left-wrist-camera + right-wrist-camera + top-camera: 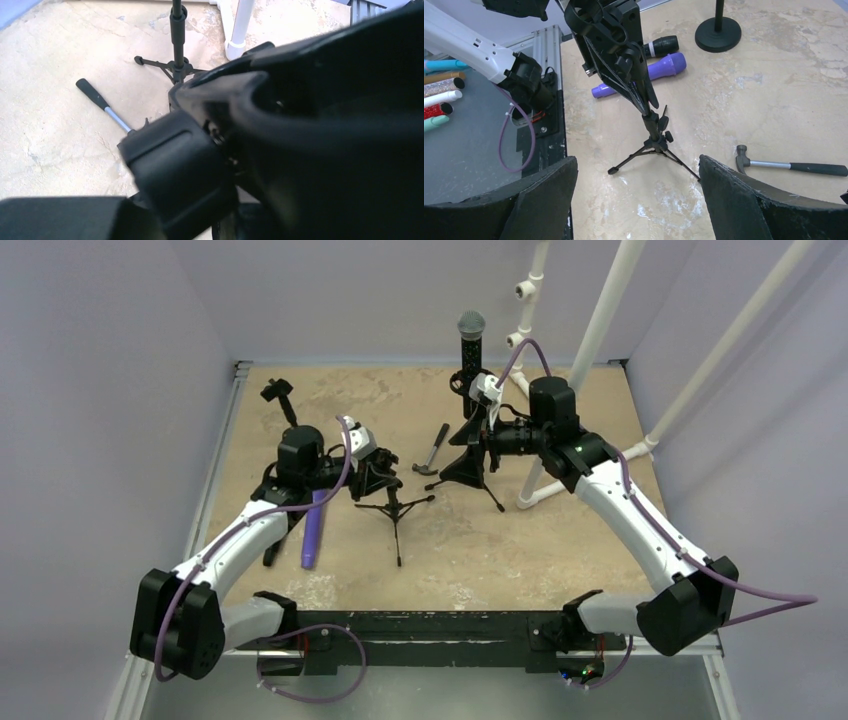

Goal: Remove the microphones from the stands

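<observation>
My left tool (375, 468) looks closed on the head of the small tripod (395, 508), with a purple tube (314, 530) lying just to its left. A hammer (432, 452) lies between my two tools. My right tool (480, 428) is spread wide and has hold of nothing; its own camera shows the small tripod and my left tool between the fingers (744, 200). The microphone (471, 335) sits upright in the stand (470, 468), above and just beyond that tool.

The danger, as I judge it: a sideways pull rather than a straight lift would tip the stand, since nothing braces it, and its legs could catch the hammer. A loose hold could drop the microphone.

Above the microphone the room is open. The white pipes (600, 330) and the back wall crowd the right and far sides, so I would lift and come back over the bare table (560, 550) near me.
</observation>
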Action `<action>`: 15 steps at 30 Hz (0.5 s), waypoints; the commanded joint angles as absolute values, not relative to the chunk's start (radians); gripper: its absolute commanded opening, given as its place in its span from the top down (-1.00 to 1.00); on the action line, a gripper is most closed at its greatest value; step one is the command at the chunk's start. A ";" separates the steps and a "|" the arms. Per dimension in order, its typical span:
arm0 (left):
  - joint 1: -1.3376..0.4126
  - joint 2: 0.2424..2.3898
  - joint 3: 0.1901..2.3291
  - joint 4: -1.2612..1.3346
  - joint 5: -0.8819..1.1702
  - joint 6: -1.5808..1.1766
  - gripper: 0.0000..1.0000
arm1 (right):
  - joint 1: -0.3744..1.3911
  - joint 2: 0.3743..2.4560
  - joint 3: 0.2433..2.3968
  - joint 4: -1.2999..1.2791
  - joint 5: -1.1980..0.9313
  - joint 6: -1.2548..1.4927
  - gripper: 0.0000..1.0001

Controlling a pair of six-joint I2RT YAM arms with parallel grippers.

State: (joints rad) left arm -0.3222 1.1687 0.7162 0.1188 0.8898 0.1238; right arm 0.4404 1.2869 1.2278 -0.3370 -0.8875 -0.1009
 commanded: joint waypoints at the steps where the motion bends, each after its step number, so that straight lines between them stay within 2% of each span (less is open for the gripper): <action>1: -0.326 1.170 0.778 0.149 0.958 0.120 0.88 | 0.439 1.254 1.215 -0.319 -0.876 -0.108 -0.80; 3: -0.326 1.168 0.797 0.126 0.973 0.121 1.00 | 0.438 1.249 1.205 -0.312 -0.874 -0.103 -0.80; 10: -0.325 1.165 0.906 0.014 1.084 0.086 1.00 | 0.438 1.238 1.180 -0.284 -0.892 -0.083 -0.81; 15: -0.325 1.138 0.987 0.032 1.141 -0.054 1.00 | 0.440 1.235 1.163 -0.256 -0.942 -0.066 -0.81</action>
